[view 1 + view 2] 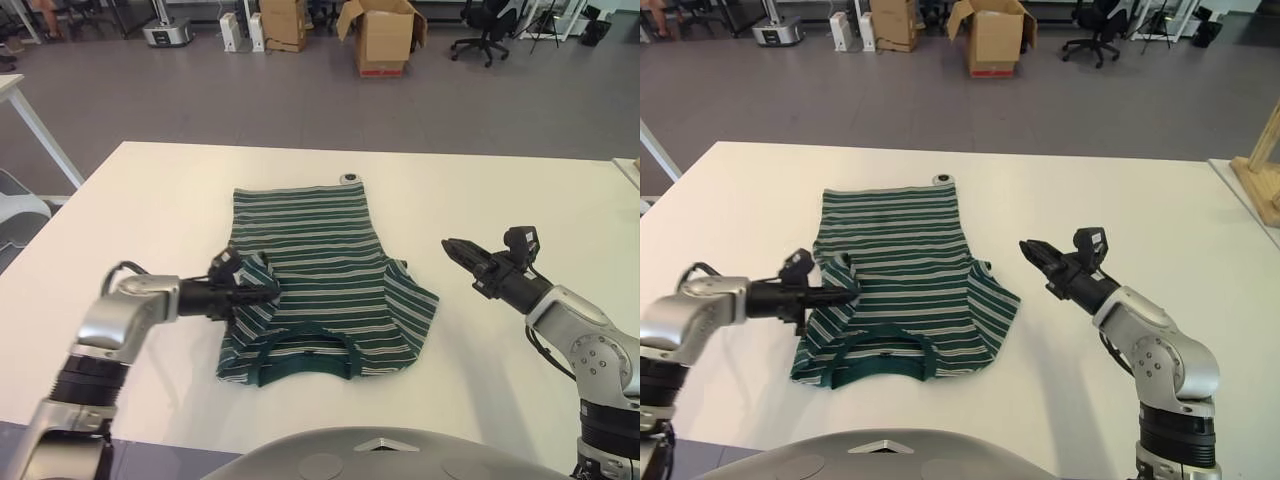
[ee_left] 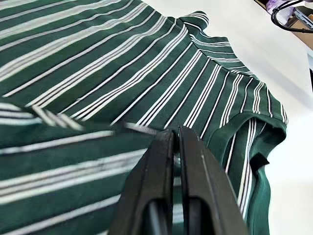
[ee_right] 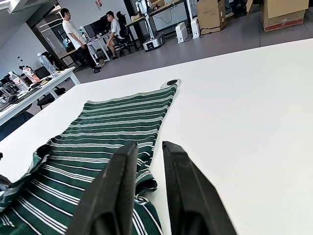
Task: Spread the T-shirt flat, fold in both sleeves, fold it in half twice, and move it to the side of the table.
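Left gripper (image 1: 263,292) clenched on the striped T-shirt (image 1: 320,240) sleeve (image 1: 255,272); right gripper (image 1: 452,248) released, apart over the tabletop (image 1: 520,190) — dragging risked bunching the cloth.

T-shirt (image 1: 320,270) soft knit cloth, matt, lightly creased at the sleeves, worktop (image 1: 500,190) smooth white surface, low sheen, left tool (image 2: 174,133) black plastic, satin finish, right tool (image 3: 149,145) same black plastic, slightly glossy on flat faces, cardboard box (image 1: 385,38) brown, dull.
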{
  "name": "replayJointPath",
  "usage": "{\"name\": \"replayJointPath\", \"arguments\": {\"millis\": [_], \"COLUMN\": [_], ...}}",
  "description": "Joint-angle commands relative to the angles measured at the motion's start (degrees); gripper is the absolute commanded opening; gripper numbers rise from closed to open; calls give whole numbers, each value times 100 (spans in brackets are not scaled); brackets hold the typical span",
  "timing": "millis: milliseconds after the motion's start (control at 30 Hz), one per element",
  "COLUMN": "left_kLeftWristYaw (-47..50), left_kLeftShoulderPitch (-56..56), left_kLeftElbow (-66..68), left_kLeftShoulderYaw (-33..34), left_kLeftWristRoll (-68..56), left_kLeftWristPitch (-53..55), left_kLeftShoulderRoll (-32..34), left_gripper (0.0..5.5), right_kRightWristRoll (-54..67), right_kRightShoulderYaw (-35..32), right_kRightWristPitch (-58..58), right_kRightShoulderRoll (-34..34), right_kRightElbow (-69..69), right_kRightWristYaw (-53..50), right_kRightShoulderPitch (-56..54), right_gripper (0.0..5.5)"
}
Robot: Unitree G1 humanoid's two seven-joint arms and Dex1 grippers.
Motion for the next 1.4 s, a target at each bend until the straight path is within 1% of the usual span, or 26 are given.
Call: {"name": "replayJointPath", "arguments": {"millis": [33, 67, 133, 167, 200, 267, 300, 500, 600, 700, 833, 933, 1033, 1100, 1300, 1400], "left_kLeftWristYaw": [109, 206, 874, 1294, 1658, 2012, 2122, 2501, 2558, 2564, 2578, 2576, 2580, 2585, 2582, 2577], "left_kLeftShoulderPitch": [-69, -131, -621, -871, -1007, -954, -878, -689, -680, -652, -643, -610, -537, -473, -374, -350], "left_kLeftElbow": [-338, -409, -223, 2, 164, 237, 204, 134, 111, 88, 91, 90, 13, -68, -217, -236], "left_kLeftShoulderYaw": [319, 608, 1635, 2095, 2381, 2569, 2609, 2732, 2732, 2723, 2727, 2739, 2733, 2712, 2650, 2638], "left_kLeftWristRoll": [-550, -816, -1711, -1946, -1974, -1902, -1920, -1959, -1996, -2007, -1997, -1993, -2014, -2043, -2084, -2070], "left_kLeftWristPitch": [495, 626, 994, 959, 841, 689, 670, 403, 350, 328, 266, 217, 215, 215, 228, 221], "left_kLeftShoulderRoll": [-89, -151, -568, -743, -857, -922, -971, -1209, -1240, -1228, -1237, -1218, -1235, -1281, -1358, -1370], "left_gripper": [80, 86, 86, 86, 86, 86, 91, 91, 91, 91, 91, 91, 91, 91, 91, 91], "right_kRightWristRoll": [3, -24, -101, -137, -184, -301, -386, -918, -1182, -1061, -1149, -1046, -403, 147, 644, 356], "right_kRightShoulderYaw": [-8, 25, 139, 230, 337, 543, 653, 1280, 1586, 1559, 1454, 962, 498, 372, 871, 1522], "right_kRightWristPitch": [85, 99, 208, 314, 373, 409, 413, 300, 286, 361, 293, 267, 607, 964, 1517, 1536], "right_kRightShoulderRoll": [-101, -150, -290, -364, -439, -536, -589, -735, -788, -854, -955, -1141, -1248, -1238, -813, -468], "right_kRightElbow": [86, 162, 328, 424, 509, 704, 781, 1370, 1628, 1518, 1633, 1844, 1297, 752, 131, 212], "right_kRightWristYaw": [19, 78, 195, 263, 357, 524, 612, 957, 1040, 1227, 1250, 1259, 1564, 1738, 1474, 1206], "right_kRightShoulderPitch": [-25, -33, 12, 95, 174, 256, 287, 288, 276, 369, 358, 200, 86, -143, -645, -724], "right_gripper": [95, 95, 95, 95, 95, 95, 116, 116, 64, 1, 1, 1, 1, 1, 1, 1]}}
